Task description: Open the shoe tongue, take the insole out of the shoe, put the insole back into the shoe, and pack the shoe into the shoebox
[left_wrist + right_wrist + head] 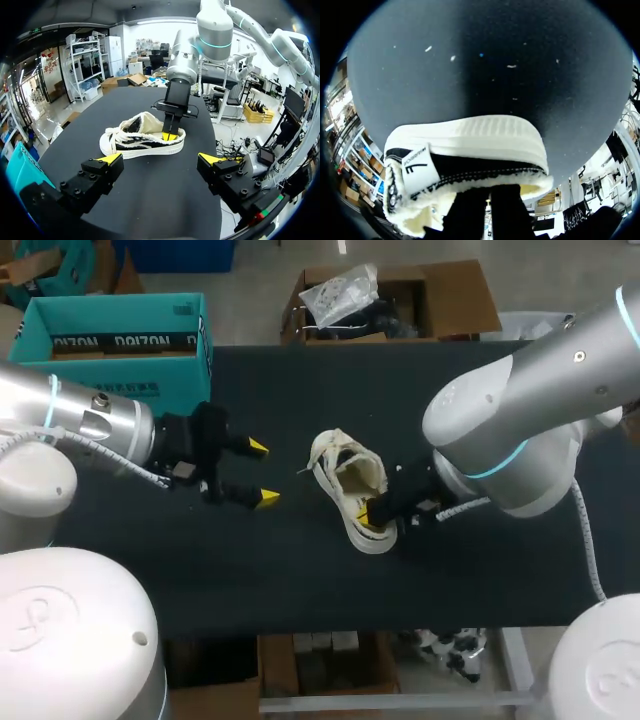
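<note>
Currently, the shoe (335,455) stands upright on its white sole near the middle of the black table (300,580). It has black sides and a cream fleece lining, its mouth faces up, its toe points toward the table's far edge, and its heel is toward the robot. The right gripper (367,515) comes down onto the heel end of the shoe, at the fleece collar. In the left wrist view, this gripper (169,135) meets the rim of the shoe (135,140) on the side facing the right arm. From the right wrist view, the shoe (470,140) fills the space just ahead of the right gripper (487,210), with its ribbed sole against the table (495,60). This gripper is shut, but not clamped on the collar. The left gripper (262,473) hangs above the table on the left arm's side of the shoe, near it but not touching. It is released and holds nothing, and in its own view the left gripper (161,159) points straight at the shoe's side. The teal shoebox (100,312) stands open beyond the left gripper from the shoe, at the table's far edge and well apart from the shoe. The inside of the shoe is light enough to make out the insole.
</note>
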`<state>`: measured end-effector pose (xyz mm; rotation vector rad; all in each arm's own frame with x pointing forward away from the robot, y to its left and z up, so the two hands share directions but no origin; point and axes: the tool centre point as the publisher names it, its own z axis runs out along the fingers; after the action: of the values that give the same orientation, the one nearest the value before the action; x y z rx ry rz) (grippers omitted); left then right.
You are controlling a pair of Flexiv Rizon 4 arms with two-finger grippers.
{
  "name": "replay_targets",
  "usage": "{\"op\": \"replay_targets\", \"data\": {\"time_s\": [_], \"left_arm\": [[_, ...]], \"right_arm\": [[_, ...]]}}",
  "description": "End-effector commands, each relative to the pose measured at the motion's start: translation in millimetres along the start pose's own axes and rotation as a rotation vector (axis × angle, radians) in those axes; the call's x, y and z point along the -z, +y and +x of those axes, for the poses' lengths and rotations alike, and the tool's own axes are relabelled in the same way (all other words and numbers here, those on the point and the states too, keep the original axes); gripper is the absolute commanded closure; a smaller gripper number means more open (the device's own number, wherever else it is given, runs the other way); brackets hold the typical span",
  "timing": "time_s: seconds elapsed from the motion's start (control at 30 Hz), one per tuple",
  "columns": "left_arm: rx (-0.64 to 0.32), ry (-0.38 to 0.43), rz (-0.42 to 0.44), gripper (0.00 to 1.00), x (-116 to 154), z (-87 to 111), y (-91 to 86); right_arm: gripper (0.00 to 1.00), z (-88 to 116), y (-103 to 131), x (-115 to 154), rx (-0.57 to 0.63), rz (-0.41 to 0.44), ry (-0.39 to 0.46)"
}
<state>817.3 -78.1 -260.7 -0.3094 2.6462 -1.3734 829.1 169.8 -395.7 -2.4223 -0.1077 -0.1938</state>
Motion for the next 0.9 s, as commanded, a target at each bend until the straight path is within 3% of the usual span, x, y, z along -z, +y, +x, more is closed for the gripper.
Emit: {"op": "replay_targets", "data": {"time_s": [0.03, 0.3, 0.43, 0.47, 0.53, 0.87, 0.9], "left_arm": [[0.007, -0.012, -0.008, 0.0, 1, 8.5, -2.7], [0.061, -0.033, -0.088, 0.0, 4, 27.7, -12.5], [0.117, -0.062, -0.129, 0.0, 3, 36.2, -12.5], [0.149, -0.09, -0.137, 0.0, 3, 36.5, -11.4], [0.158, -0.124, -0.156, 0.0, 3, 34.4, -10.7], [0.158, -0.124, -0.156, 0.0, 3, 34.4, -10.7], [0.201, -0.129, -0.16, 0.0, -1, 37.3, -8.7]], "right_arm": [[1.0, -5, -3, 9, 0.034, 0.039, 0.022], [1.0, -13, -26, 76, 0.165, 0.113, 0.051], [1.0, -12, -30, 102, 0.193, 0.1, 0.05], [0.89, -10, -31, 108, 0.194, 0.097, 0.03], [0.0, -5, -33, 122, 0.205, 0.118, -0.028], [0.0, -4, -36, 129, 0.206, 0.135, -0.054], [0.0, -4, -36, 129, 0.206, 0.135, -0.054]]}}
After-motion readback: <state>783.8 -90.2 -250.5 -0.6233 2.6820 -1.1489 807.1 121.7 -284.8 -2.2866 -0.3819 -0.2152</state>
